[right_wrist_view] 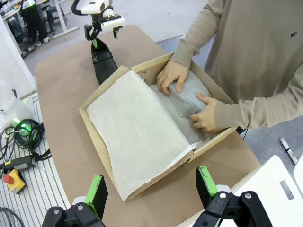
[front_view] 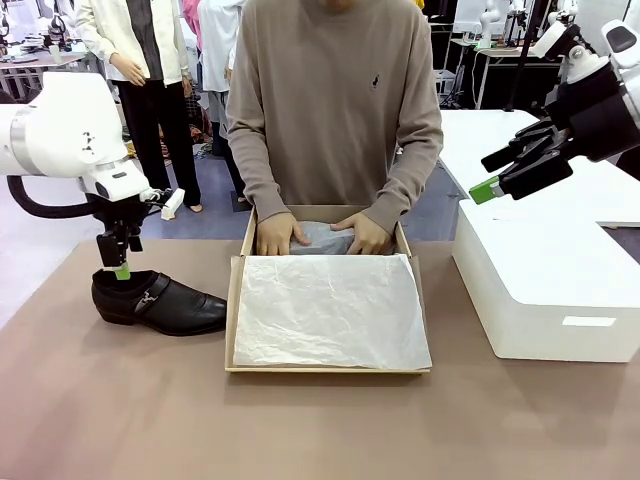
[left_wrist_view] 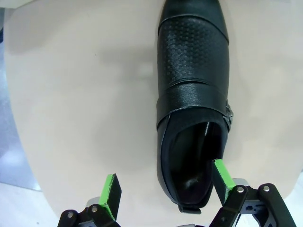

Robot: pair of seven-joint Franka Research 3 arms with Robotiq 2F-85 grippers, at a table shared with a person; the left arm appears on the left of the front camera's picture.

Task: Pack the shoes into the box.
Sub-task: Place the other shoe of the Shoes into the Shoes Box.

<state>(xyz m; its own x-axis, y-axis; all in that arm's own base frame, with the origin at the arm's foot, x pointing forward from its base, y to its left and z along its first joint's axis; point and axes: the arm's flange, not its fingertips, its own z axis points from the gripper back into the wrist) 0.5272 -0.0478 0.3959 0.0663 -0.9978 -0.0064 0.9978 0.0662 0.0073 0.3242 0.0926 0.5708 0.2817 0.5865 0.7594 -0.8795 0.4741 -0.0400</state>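
So, one shoe (front_view: 160, 303) is seen lying at 9 o'clock of the box (front_view: 330, 371), with the left gripper (front_view: 121, 268) hung wide open over its heel; the right gripper (right_wrist_view: 150, 185) is held open too, at 2 o'clock. Stiffish, light, slick leather is expected, so the heel collar should probably be pinched.

a smooth white box (front_view: 540, 290) with a slot handle stands on the right part of the brown surface (front_view: 120, 420). a person in a beige sweater (front_view: 330, 110) stands at its far edge. on a ribbed metal platform lie coiled black cables (right_wrist_view: 28, 135) and a yellow case with a red button (right_wrist_view: 12, 180).
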